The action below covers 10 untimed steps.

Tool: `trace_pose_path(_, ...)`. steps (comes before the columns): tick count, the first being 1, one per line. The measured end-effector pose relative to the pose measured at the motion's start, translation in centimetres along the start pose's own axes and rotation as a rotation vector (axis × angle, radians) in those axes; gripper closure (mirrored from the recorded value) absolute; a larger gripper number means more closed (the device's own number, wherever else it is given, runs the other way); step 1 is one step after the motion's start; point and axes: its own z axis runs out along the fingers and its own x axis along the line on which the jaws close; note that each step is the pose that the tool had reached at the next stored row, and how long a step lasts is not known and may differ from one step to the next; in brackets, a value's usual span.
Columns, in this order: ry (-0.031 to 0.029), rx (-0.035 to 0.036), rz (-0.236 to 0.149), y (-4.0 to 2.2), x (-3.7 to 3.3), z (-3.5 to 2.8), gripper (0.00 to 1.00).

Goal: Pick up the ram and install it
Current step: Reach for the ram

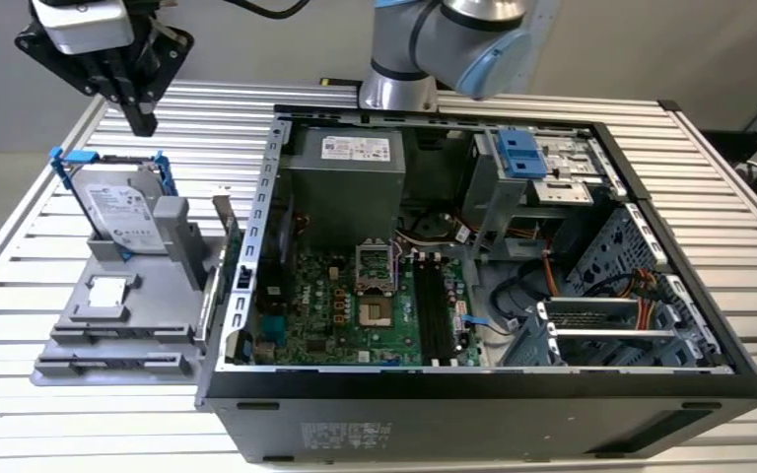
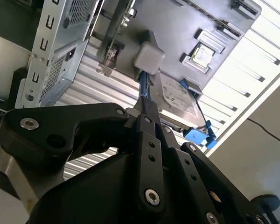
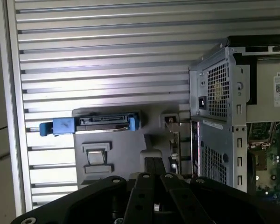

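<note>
Open the gripper (image 1: 141,122), hanging shut and empty above the grey holder (image 1: 115,340), before going down. Aim for the ram (image 1: 224,227), apparently standing on edge along the holder's side, just beside the computer case (image 1: 484,399). Best to pinch its flat faces squarely and low, keeping clear of the hard drive (image 1: 125,212).

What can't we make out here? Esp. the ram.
Ram: probably the thin upright stick beside the case wall; edge-on in the exterior view, chips and label unseen.
Motherboard slots: too small there to judge latches.
Grey fixture: partly hidden behind the gripper in the first wrist view.
</note>
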Motion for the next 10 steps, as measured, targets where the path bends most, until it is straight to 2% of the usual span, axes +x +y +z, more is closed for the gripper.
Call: trace_pose_path(10,0.0000,0.0000,0.000,-0.28,2.39,-0.06,1.00)
